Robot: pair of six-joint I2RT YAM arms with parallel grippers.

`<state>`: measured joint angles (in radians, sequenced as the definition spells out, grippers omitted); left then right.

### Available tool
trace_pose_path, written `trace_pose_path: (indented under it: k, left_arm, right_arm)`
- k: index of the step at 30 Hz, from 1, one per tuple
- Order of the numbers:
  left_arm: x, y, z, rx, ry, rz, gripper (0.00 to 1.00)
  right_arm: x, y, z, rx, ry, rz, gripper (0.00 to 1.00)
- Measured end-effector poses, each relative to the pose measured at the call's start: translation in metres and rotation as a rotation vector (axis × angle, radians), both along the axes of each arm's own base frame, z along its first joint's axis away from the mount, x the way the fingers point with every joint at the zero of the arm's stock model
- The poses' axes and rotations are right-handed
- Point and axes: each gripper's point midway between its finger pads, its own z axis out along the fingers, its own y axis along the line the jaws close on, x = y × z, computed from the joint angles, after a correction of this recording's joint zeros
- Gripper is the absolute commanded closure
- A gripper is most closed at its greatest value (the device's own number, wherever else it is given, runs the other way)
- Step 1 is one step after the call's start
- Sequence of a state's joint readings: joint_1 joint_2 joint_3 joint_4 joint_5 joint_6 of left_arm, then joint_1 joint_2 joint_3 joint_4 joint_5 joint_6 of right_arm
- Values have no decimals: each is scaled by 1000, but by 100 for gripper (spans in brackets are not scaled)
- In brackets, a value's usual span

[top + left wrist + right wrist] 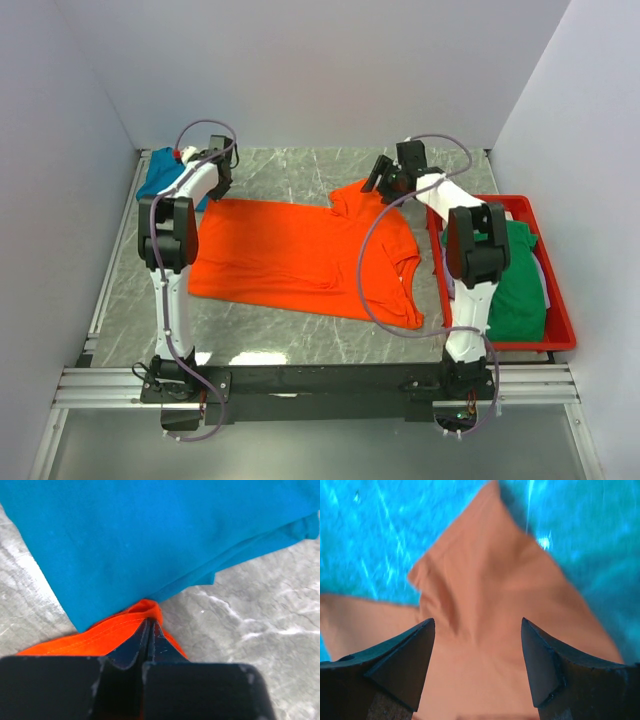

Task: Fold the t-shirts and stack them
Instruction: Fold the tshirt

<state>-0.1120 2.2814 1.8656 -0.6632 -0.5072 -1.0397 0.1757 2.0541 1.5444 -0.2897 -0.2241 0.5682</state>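
Tabletop is carrying the orange t-shirt, spread flat. On the right, the red tray is holding the green t-shirt. The teal t-shirt is lying at the far left corner. My left gripper is pinching the orange hem. My right gripper is hovering over orange cloth with its jaws spread.

The bright orange short-sleeved cloth t-shirt is one solid colour with no print. It lies at the centre of the grey marble-patterned tabletop, which is veined in pale white. At ten o'clock is the plain teal blue cloth t-shirt. At three o'clock, the glossy red plastic tray shows the solid green cloth t-shirt and a sliver of white cloth. The left robot arm and right robot arm are white with black joints.
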Motion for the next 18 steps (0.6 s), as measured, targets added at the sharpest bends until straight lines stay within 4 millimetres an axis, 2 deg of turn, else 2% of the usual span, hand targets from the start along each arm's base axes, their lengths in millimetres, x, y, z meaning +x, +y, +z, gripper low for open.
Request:
trace_pose_path:
  k: [4,9,16,18]
  left_arm:
    - [2,-3,7,-12,-19,-23,100]
    - [6,-5,19,-18,-51,-44,100]
    - [3,1,25,-23,-63,-55,100]
    - [3,4,25,-29,-64,-51,99]
  right_arm:
    - [26,-4,-15,-40,12,-28,25]
    - [43,-11,-29,-79,21,-74,32]
    - [71,-11,-25,-78,-19,-114,44]
    - [80,-9,-24,-67,-31,-121,44]
